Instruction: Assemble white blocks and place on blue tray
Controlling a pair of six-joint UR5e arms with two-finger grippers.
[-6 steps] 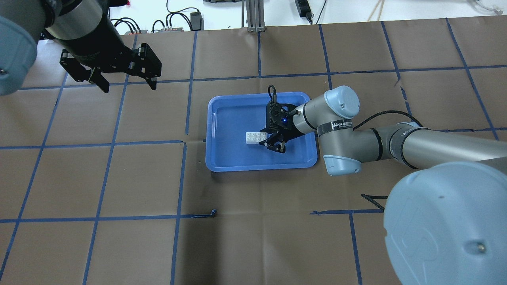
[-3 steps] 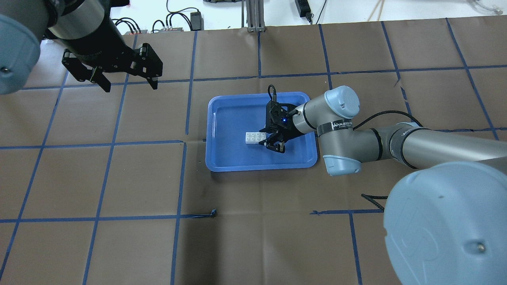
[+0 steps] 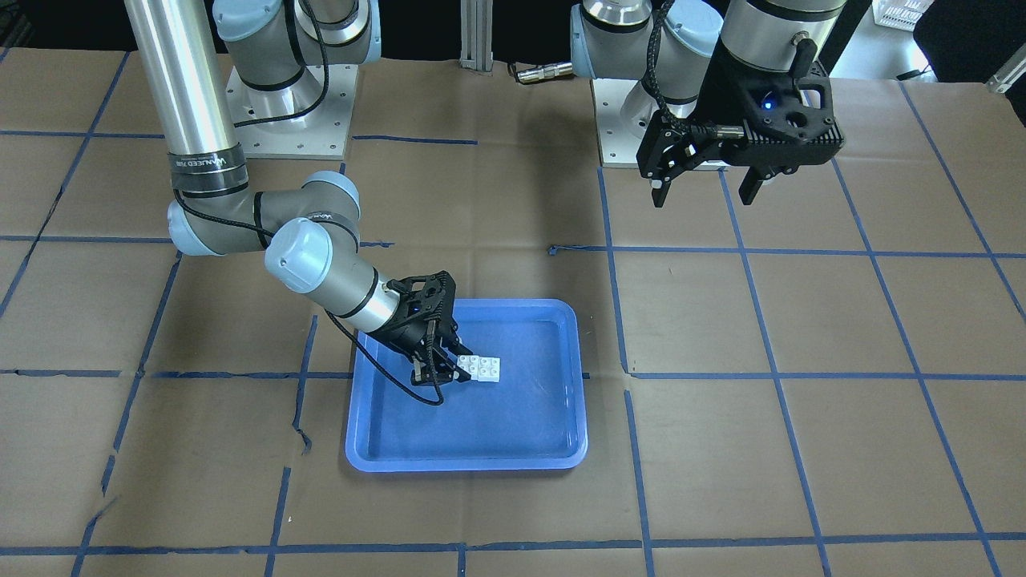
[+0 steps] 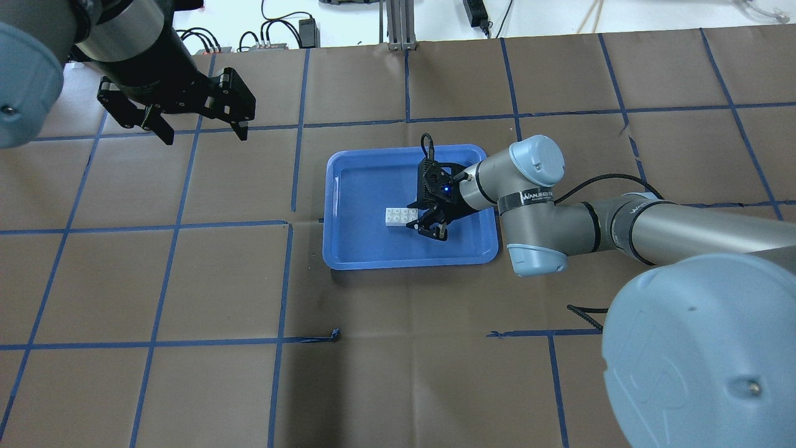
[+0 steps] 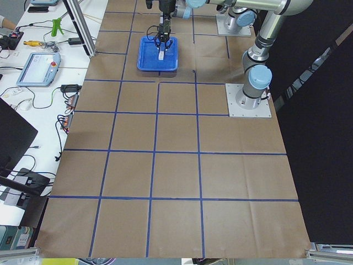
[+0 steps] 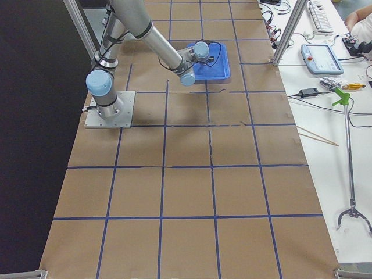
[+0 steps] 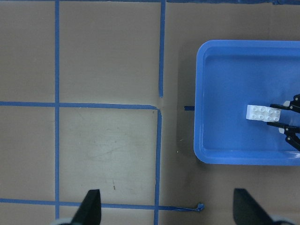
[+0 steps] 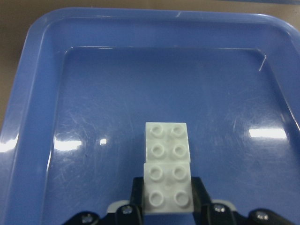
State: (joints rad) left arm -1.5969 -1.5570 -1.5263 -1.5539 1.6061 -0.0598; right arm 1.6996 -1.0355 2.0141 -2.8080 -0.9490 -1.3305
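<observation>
Lying end to end and touching, the two white blocks (image 8: 167,166) form one short strip, eight studs facing up, with a thin seam between them. They rest on the floor of the blue tray (image 8: 93,117), about midway along it and toward the side nearer the robot. The tray's glossy floor is scuffed and throws back light patches.

The right end effector (image 4: 421,219) reaches low into the tray, its fingers (image 8: 137,187) closed against both sides of the nearer block; the farther block juts free beyond them. Its wrist and a looping black cable (image 3: 401,383) overhang the tray's right-hand part.

The left end effector (image 4: 204,134) hangs well apart over the bench (image 4: 398,386), spread wide and holding nothing. Blue tape lines (image 4: 286,274) grid the brown paper, and one line ends beside the tray's left rim.
</observation>
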